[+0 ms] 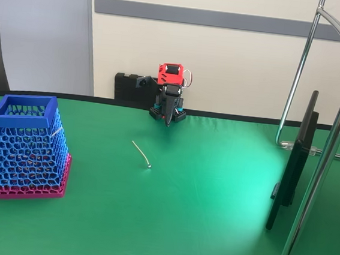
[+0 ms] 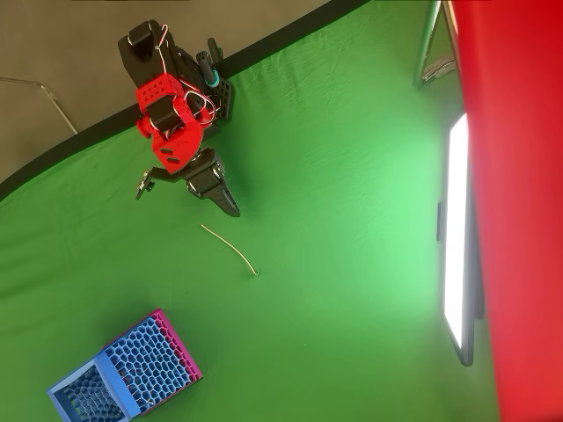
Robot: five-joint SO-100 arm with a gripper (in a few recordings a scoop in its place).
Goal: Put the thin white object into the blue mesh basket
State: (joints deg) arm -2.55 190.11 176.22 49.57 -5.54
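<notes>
The thin white object (image 1: 141,153) (image 2: 230,249) lies flat on the green table, its small knob at the end nearer the camera in the fixed view. The blue mesh basket (image 1: 26,144) (image 2: 123,374) stands upright on its magenta base at the left, well apart from the stick. My gripper (image 1: 168,121) (image 2: 232,209) hangs folded near the arm's base at the back, pointing down, its jaws together with nothing between them. It is a short way behind the stick and not touching it.
A black monitor (image 1: 293,163) (image 2: 457,237) stands on edge at the right, beside chrome stand tubes (image 1: 327,155). The green table (image 1: 178,225) has open room between stick and basket. A black strip edges the table's back.
</notes>
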